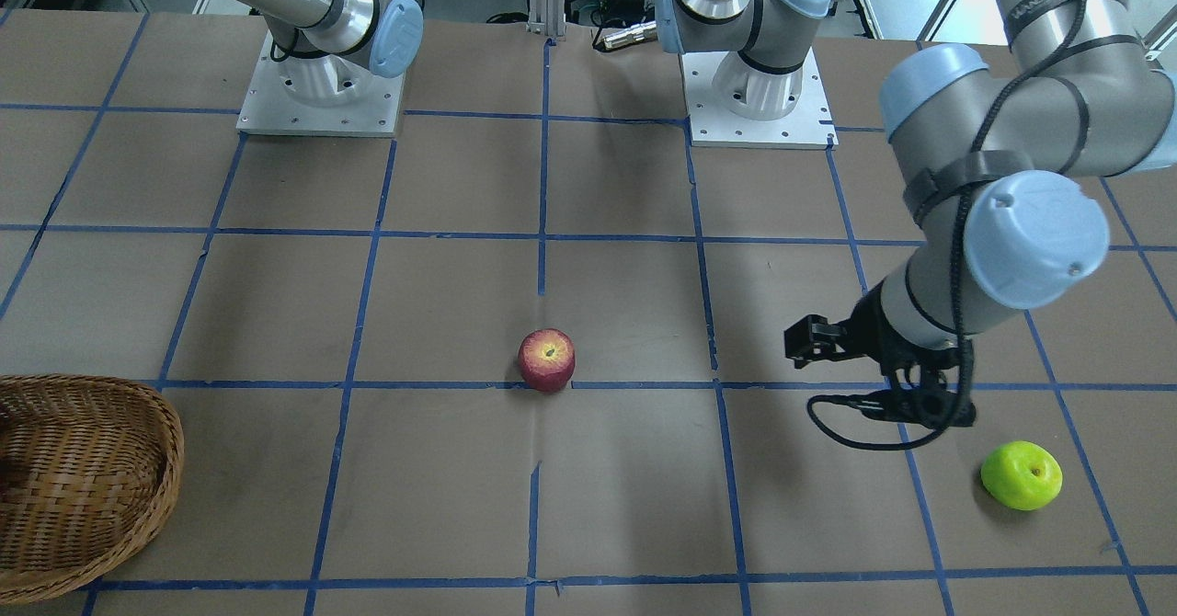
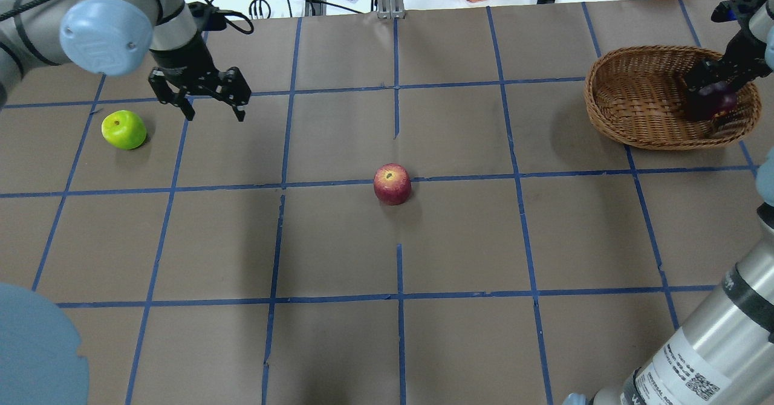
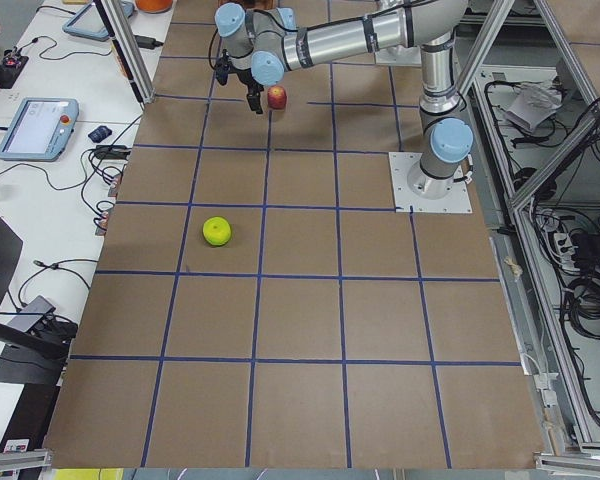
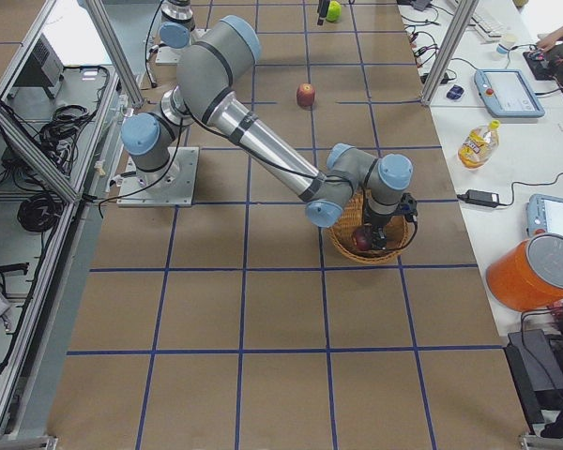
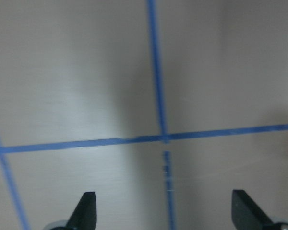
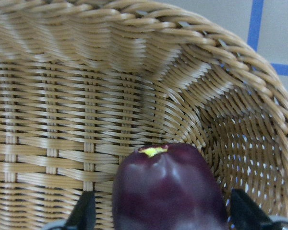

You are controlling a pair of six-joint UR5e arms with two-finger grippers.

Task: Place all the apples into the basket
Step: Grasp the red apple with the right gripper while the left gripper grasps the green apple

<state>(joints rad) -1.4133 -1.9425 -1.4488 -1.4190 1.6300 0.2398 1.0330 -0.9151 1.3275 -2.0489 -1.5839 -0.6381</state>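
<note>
Three apples [image 2: 392,184], one basket [image 2: 653,50]

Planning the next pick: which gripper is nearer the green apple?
Left. The left gripper hangs open high above the table, some way from the green apple. The right gripper is far across the table, down in the basket, its fingers flanking the maroon apple.

Both arms are silver-grey tubes with round pale-blue joint caps [image 1: 1039,239]. On the left arm [image 1: 1094,110] a black cable [image 1: 959,276] runs along under black straps. Each arm stands on a square metal base plate [image 1: 736,129] dotted with screws. The left gripper [image 2: 215,116] is black. The right arm [image 2: 725,326] carries a white label [image 2: 689,375] with a QR code.
</note>
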